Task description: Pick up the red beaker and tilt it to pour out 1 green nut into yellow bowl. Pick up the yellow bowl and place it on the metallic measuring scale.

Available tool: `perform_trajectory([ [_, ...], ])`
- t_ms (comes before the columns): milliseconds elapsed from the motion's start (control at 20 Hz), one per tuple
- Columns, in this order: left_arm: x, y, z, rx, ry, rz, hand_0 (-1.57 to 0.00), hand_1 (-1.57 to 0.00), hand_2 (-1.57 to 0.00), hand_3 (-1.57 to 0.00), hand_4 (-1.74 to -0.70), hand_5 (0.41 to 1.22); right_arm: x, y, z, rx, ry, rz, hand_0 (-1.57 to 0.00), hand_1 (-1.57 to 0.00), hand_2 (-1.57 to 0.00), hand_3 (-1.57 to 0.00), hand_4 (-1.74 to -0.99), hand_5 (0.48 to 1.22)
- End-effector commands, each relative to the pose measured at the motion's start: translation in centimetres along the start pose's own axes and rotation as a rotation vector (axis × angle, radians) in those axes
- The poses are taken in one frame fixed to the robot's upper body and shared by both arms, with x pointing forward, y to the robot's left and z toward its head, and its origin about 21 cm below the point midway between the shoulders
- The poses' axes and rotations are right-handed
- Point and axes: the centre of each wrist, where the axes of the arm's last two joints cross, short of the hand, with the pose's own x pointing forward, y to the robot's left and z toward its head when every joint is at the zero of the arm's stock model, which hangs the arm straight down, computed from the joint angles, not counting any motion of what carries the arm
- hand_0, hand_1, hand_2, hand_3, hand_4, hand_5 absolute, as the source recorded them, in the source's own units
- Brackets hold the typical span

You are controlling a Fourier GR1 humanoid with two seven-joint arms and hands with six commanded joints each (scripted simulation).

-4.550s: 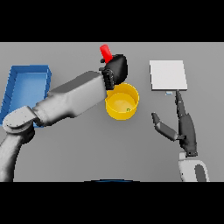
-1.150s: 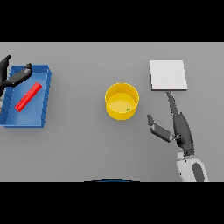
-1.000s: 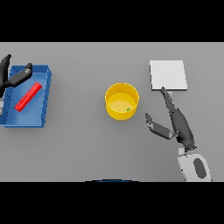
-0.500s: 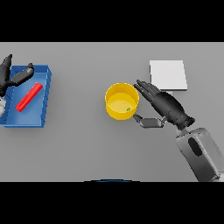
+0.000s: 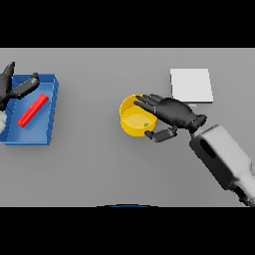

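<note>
even, soft light falls from above on a grey table [image 5: 99, 169], with no glare or bright spots anywhere. faint shadow sits beneath the fingers [image 5: 144, 102] of the right hand [image 5: 174, 113], darkening the near rim of the yellow bowl [image 5: 130, 124], and under the thumb. edges look mildly soft throughout, and nothing bends or stretches toward the sides.
</note>
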Motion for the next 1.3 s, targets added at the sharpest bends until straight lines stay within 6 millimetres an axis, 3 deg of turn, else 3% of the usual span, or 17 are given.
perform_trajectory([
  [0,0.2,-0.1,0.1,0.001,-0.003,0.001,0.0,0.0,0.0,0.0,-0.8,0.716,0.1,-0.1,-0.6,0.023,-0.01,0.012,0.0,0.0,0.0,0.0,-1.261,0.685],
  [250,0.0,0.5,0.1,0.002,-0.005,-0.006,0.0,0.0,0.0,0.0,-0.8,0.729,0.3,0.7,-2.5,0.112,-0.038,0.015,0.0,0.0,0.0,0.0,-1.243,0.682],
  [650,0.3,0.6,-0.1,0.015,0.0,-0.002,0.0,0.0,0.0,0.0,-0.8,0.738,0.3,1.6,-4.0,0.243,-0.017,0.069,0.0,0.0,0.0,0.0,-1.303,0.674],
  [900,0.2,0.5,-0.2,0.007,-0.012,-0.01,0.0,0.0,0.0,0.0,-0.79,0.729,0.8,1.2,-4.9,0.284,-0.011,0.103,0.0,0.0,0.0,-0.01,-1.308,0.729],
  [1000,-0.1,0.5,-0.3,0.011,-0.013,-0.014,0.0,0.0,0.0,0.0,-0.79,0.725,1.0,1.4,-5.2,0.3,0.01,0.115,-0.02,-0.04,-0.07,-0.09,-1.339,0.784],
  [1100,0.1,0.8,-0.2,0.016,-0.014,-0.009,0.0,0.0,0.0,0.0,-0.79,0.722,0.8,1.7,-5.3,0.313,0.006,0.138,-0.26,-0.24,-0.23,-0.25,-1.387,0.9],
  [1250,0.2,0.7,0.0,0.014,-0.015,0.001,0.0,0.0,0.0,0.0,-0.8,0.726,1.3,1.6,-5.3,0.349,0.014,0.135,-0.89,-0.85,-0.81,-0.59,-1.534,1.057],
])
